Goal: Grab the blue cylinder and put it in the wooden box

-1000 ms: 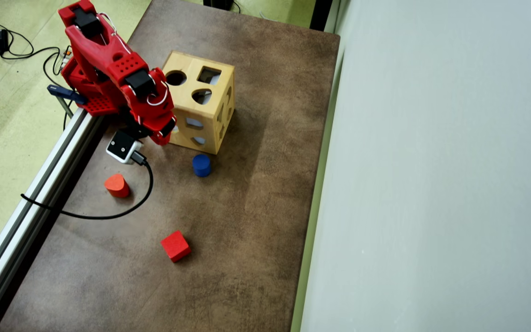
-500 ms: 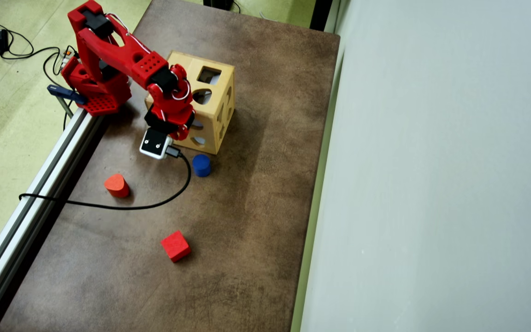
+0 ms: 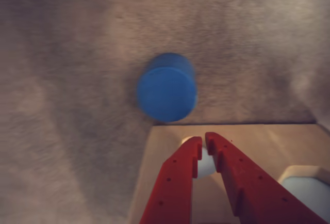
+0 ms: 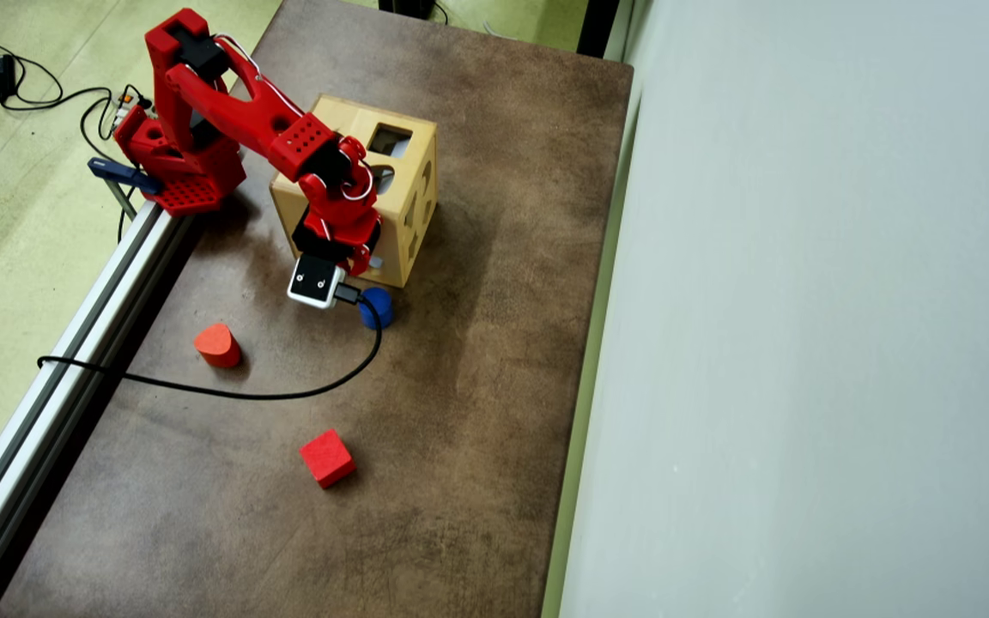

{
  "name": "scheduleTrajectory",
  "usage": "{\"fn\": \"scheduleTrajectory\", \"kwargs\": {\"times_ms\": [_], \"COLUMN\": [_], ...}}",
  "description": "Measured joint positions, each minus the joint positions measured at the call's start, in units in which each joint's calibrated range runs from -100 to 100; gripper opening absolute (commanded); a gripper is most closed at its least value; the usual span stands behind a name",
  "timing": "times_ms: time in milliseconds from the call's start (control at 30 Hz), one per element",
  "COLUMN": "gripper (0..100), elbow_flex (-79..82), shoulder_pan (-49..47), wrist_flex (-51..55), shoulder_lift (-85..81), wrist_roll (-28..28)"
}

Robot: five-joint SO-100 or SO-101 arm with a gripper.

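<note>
Blue cylinder (image 3: pixel 166 87) first: we judge it a light, stiff, solid little block, probably painted wood, smooth enough that a glancing squeeze could let it slip or roll away, but not fragile. We would take it across its curved side, about halfway up, with one finger on each side and the flat top left free, so it stays upright for the drop into a round hole. It looks short and stout, evenly dark blue, with a flat circular top and no markings we can make out; the wrist view is somewhat blurred. Going from left to right in the overhead view, a red rounded block (image 4: pixel 218 345) sits near the table's left rail, a red cube (image 4: pixel 327 458) lies lower down in the open, then comes the arm's white camera housing, and just to its right the blue cylinder (image 4: pixel 378 307) stands on the brown table (image 4: pixel 477 386), just beside the near lower corner of the wooden box (image 4: pixel 409 184). In the wrist view the gripper (image 3: pixel 204 142) has its two red fingers nearly together, with only a thin slit between the tips, holding nothing, and poised over the box's edge just short of the cylinder. We think it must spread wide before it descends.
</note>
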Motion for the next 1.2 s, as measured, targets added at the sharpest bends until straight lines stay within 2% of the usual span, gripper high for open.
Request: {"fn": "scheduleTrajectory", "kwargs": {"times_ms": [367, 1200], "gripper": [3, 5], "elbow_flex": [-10.5, -10.7], "shoulder_pan": [4.7, 4.6], "wrist_flex": [-0.1, -0.1], "shoulder_lift": [9.4, 10.5], "wrist_roll": [0.0, 0.1]}}
